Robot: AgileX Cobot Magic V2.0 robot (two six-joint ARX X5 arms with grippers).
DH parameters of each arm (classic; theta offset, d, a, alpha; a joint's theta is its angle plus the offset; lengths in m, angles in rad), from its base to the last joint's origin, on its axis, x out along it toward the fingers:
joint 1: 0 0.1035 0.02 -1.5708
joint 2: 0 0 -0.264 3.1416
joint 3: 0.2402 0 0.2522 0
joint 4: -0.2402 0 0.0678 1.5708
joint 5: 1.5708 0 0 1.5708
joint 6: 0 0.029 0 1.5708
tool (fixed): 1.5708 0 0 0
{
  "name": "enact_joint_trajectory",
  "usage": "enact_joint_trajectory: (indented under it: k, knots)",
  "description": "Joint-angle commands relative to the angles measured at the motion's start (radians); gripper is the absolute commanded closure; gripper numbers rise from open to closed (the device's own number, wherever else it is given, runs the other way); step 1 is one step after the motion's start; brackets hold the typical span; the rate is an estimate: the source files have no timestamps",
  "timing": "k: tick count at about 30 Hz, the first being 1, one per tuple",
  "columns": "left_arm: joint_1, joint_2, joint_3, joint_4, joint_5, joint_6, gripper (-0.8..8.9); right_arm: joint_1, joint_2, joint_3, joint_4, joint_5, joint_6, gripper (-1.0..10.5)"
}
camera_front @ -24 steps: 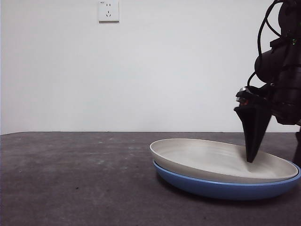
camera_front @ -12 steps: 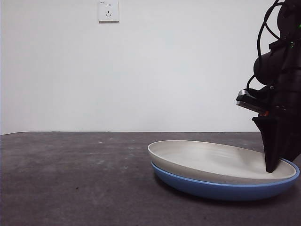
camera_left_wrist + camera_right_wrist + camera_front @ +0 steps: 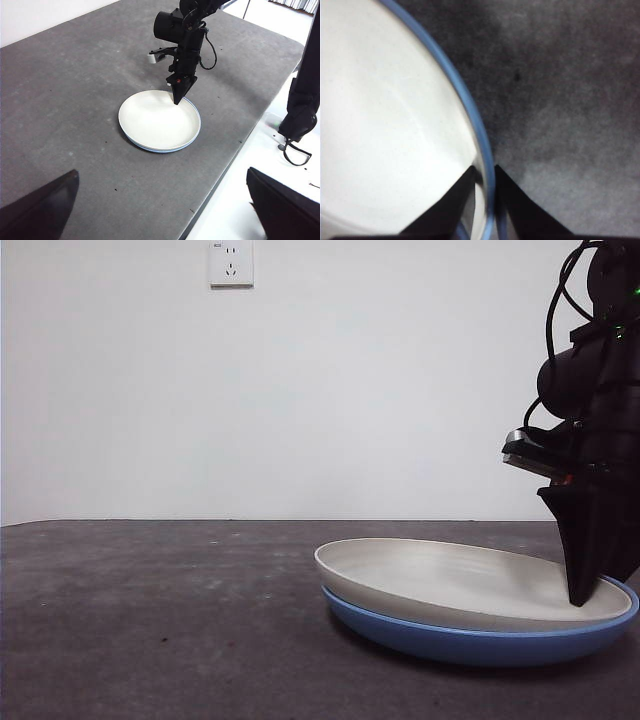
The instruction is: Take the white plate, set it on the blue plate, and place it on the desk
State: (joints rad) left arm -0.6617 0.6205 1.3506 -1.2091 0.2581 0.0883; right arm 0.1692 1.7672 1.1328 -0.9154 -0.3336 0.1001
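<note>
The white plate (image 3: 450, 575) lies nested in the blue plate (image 3: 470, 642) on the desk (image 3: 150, 620), right of centre. My right gripper (image 3: 580, 595) is on the stack's right rim. In the right wrist view its jaws stand close together: one rests on the white plate (image 3: 385, 125), the other outside the blue plate's rim (image 3: 465, 102), with both rims pinched between them. The left wrist view shows the white plate (image 3: 157, 120) from high up, with the right gripper (image 3: 176, 101) at its far rim. My left gripper (image 3: 160, 220) hangs open and empty far above the desk (image 3: 60, 100).
A wall socket (image 3: 231, 263) sits high on the white wall behind. The desk's edge (image 3: 235, 155) runs close to the plates on one side, with a black stand (image 3: 300, 110) beyond it.
The right gripper moved from inside the white plate outward to its right rim. The stacked plates shifted slightly left. In the last half second almost nothing moved.
</note>
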Motion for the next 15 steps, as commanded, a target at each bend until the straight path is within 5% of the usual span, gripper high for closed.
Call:
enact_joint_trajectory:
  k: [1, 15]
  knots:
    - [-0.008, 0.005, 0.010, 0.009, -0.004, 0.009, 2.42, 0.003, -0.005, 0.012, -0.019, 0.044, -0.003, 9.4]
    - [-0.014, 0.005, 0.010, 0.013, -0.004, 0.009, 2.41, 0.069, -0.049, 0.115, -0.094, -0.042, 0.055, 9.4]
